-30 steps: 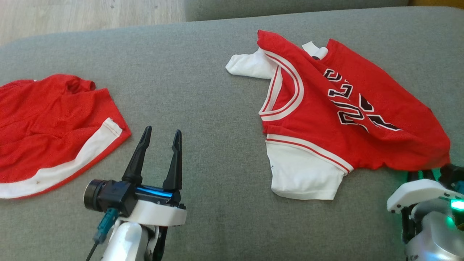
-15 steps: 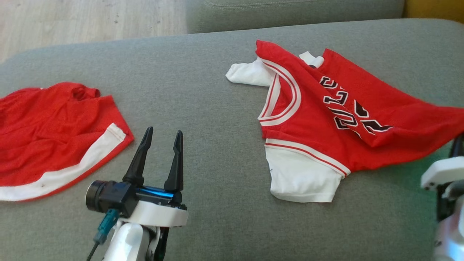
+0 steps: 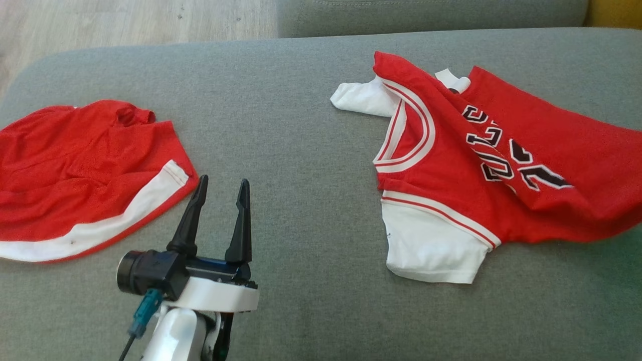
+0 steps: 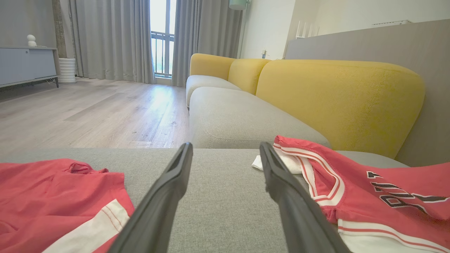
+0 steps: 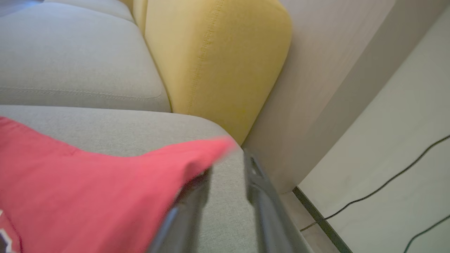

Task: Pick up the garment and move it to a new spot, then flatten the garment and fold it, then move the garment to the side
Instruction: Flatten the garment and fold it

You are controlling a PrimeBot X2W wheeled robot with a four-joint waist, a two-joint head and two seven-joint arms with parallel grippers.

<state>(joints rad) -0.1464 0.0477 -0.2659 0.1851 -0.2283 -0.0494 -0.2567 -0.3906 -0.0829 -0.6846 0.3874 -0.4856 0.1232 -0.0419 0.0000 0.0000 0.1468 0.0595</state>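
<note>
The garment [image 3: 451, 180] is a red jersey with white sleeves and black lettering, lying rumpled on the right of the grey couch seat [image 3: 301, 125]. Its right part stretches out past the head view's edge. In the right wrist view a red corner of the garment [image 5: 88, 182] drapes over the left finger of my right gripper [image 5: 227, 165]. That gripper's fingers stand slightly apart, with bare grey cushion showing between them. My left gripper [image 3: 223, 180] hovers open and empty over the seat's front middle, left of the jersey [image 4: 369, 196].
Red shorts with a white band [image 3: 75, 170] lie at the seat's left end. A yellow backrest [image 5: 211, 59] and a wall stand close beyond the seat's right end. Wooden floor [image 3: 125, 20] lies beyond the couch's far edge. Cables [image 5: 386, 182] run on the floor.
The head camera has shifted. My right arm has left the head view, and the jersey's lower right part has been drawn out to the right. The left gripper stays open in place.
</note>
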